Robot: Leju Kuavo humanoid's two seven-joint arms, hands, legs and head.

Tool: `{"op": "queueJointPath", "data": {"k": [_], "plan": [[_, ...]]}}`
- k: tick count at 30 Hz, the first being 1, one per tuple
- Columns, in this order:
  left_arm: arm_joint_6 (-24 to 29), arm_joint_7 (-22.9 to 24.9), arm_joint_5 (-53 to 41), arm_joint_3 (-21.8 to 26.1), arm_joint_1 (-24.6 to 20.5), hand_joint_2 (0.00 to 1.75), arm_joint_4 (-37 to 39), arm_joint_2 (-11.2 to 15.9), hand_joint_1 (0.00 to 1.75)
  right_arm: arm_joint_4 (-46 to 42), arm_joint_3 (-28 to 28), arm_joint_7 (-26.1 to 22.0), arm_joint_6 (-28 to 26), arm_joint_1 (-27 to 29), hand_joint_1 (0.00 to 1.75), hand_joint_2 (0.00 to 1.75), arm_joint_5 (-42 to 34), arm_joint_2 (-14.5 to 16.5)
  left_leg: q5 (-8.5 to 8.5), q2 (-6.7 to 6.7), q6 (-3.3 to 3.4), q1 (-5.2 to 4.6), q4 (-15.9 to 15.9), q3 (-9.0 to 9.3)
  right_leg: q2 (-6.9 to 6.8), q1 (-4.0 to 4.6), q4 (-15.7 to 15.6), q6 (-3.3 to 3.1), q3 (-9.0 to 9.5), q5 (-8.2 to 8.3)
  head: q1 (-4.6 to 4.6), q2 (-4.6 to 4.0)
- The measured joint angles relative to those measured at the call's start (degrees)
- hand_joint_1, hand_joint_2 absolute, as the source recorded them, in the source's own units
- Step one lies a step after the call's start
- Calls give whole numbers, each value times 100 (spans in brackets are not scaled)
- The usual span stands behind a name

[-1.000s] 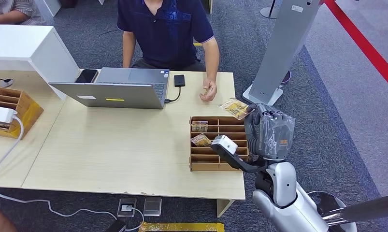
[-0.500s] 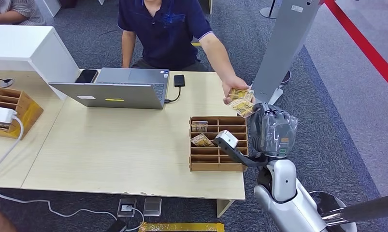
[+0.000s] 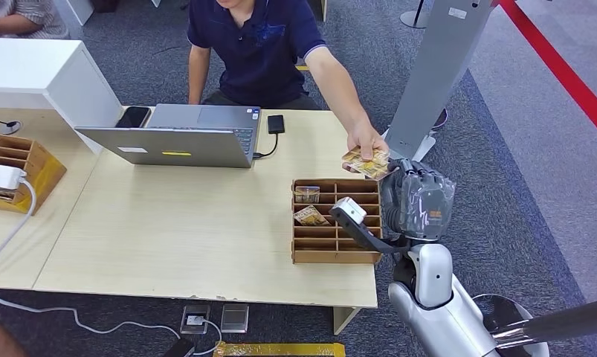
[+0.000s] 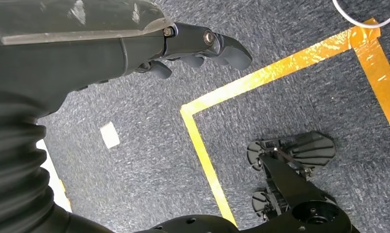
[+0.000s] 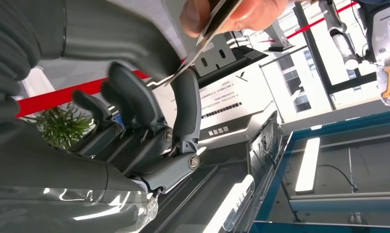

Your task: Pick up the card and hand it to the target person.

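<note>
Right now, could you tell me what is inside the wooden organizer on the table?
The organizer holds two cards in its left compartments. The right hand and its wrist camera cover part of the right side, so what lies there cannot be seen.

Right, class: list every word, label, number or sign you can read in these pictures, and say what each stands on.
None can be read.
White sign board behind the right hand: rows of dark print, too small and turned.
Silver laptop: white sticker and yellow strip, blurred.
Patterned yellow card in the person's hand: print too small.
</note>
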Motion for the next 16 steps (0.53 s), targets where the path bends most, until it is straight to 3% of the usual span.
{"op": "queueJointPath", "data": {"k": [1,5,8,13,16], "plan": [[11,1,-22,-3,0,175,0,0,0,17,-8,-2,0,0,0,175,-9,6,0,0,0,0,0,0,0,0,0,0,0,0,-1,0],[60,-50,-66,-10,-1,0,0,0,0,86,-32,-16,0,0,0,175,-78,30,0,0,0,0,0,0,0,0,0,0,0,0,1,-1],[68,-95,-16,-10,-1,0,0,0,0,123,-59,-257,0,10,0,175,-573,48,0,0,0,0,0,0,0,0,0,0,0,0,1,-1],[117,-93,85,-7,-1,0,0,1,0,159,-81,-1336,1,110,0,175,-3080,149,0,0,0,0,0,0,0,0,0,0,0,0,0,-1],[130,-81,126,-5,1,0,0,2,0,115,-59,-1703,9,202,0,175,-4396,167,0,0,0,0,0,0,0,0,0,0,-1,0,-1,-1]]}}
